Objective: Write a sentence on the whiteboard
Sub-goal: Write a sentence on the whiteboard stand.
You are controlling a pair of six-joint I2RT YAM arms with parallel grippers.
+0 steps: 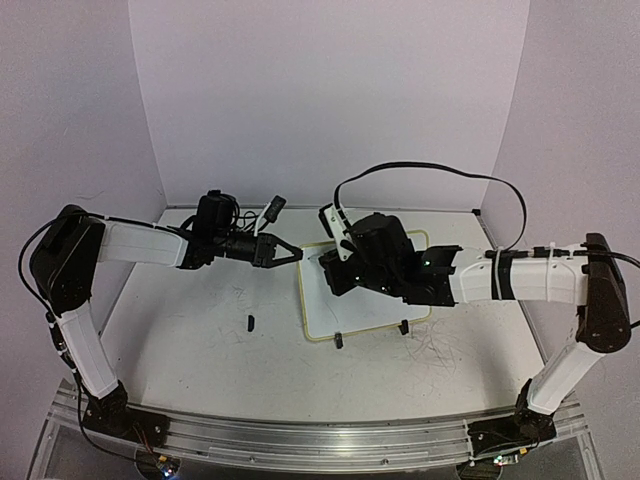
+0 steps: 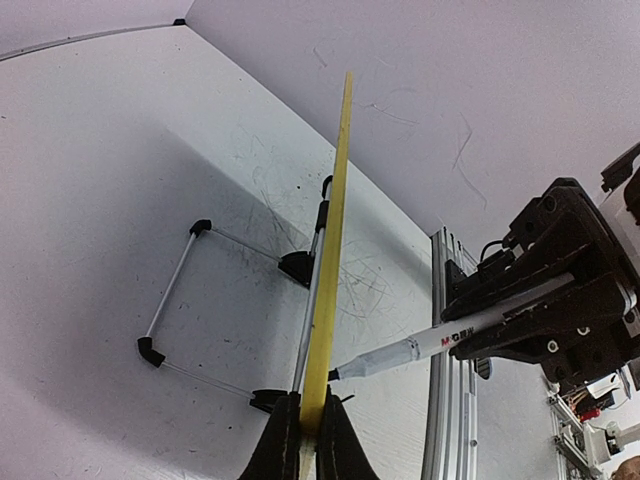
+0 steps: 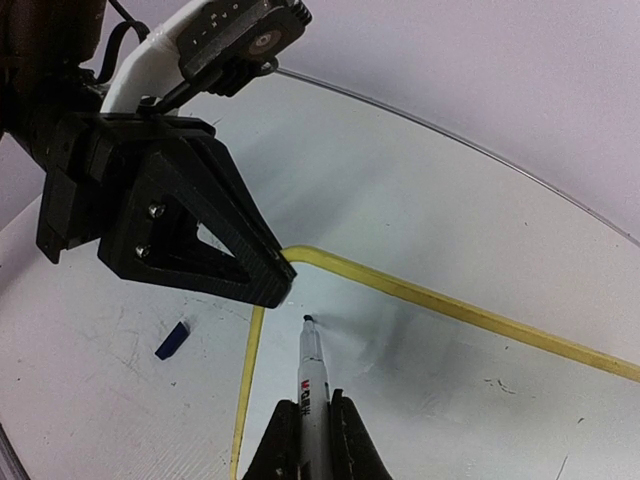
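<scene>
Left gripper (image 2: 308, 428) clenched on far-left frame corner of whiteboard (image 1: 350, 312), raised above table, centre-right. Right gripper (image 3: 312, 412) clamped on pen (image 3: 313, 375), tip just inside same corner; contact unclear. No sentence visible. Blank surface running rightward along long axis, away from left gripper.

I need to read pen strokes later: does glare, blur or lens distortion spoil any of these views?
Top external: even light, no glare on the whiteboard, but the rail bows from lens distortion. Left wrist: sharp, whiteboard seen edge-on. Right wrist: sharp, with a soft grey shadow beside the marker tip.
</scene>
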